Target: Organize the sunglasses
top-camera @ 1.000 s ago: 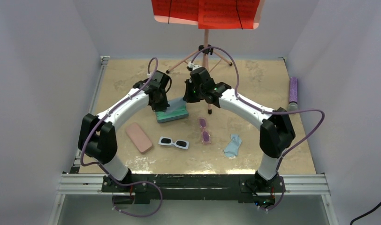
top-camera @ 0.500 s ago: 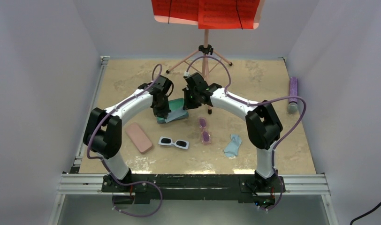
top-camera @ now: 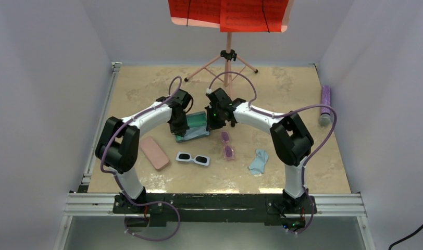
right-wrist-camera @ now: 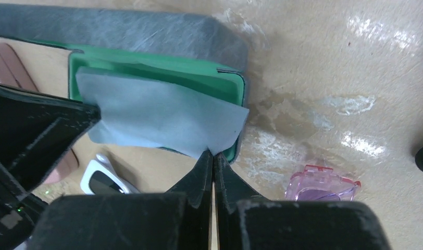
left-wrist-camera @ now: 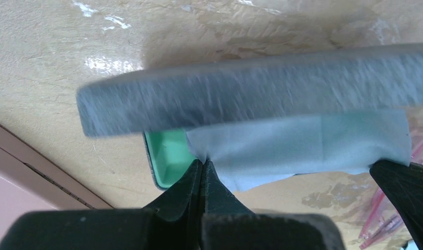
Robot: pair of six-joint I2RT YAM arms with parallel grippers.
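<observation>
A light blue cloth (right-wrist-camera: 162,114) hangs stretched between both grippers, low over the open grey-blue case with its green inside (right-wrist-camera: 231,86) (top-camera: 198,119). My left gripper (left-wrist-camera: 201,162) (top-camera: 181,131) is shut on the cloth's (left-wrist-camera: 303,146) left corner. Shut on the opposite corner is my right gripper (right-wrist-camera: 213,155) (top-camera: 213,126). The white sunglasses (top-camera: 193,158) (right-wrist-camera: 102,179) lie in front of the case. To their right, the pink-purple sunglasses (top-camera: 227,145) (right-wrist-camera: 324,185) rest on the table beside the case.
A pink case (top-camera: 154,152) lies closed at the left front. A second blue cloth (top-camera: 258,161) sits crumpled at the right front. A music stand (top-camera: 228,52) rises behind the arms, and a purple cylinder (top-camera: 324,104) lies along the right edge.
Both grippers have come down and toward me, bringing the stretched cloth low over the open case. Sunglasses, pink case and the other cloth have not moved.
</observation>
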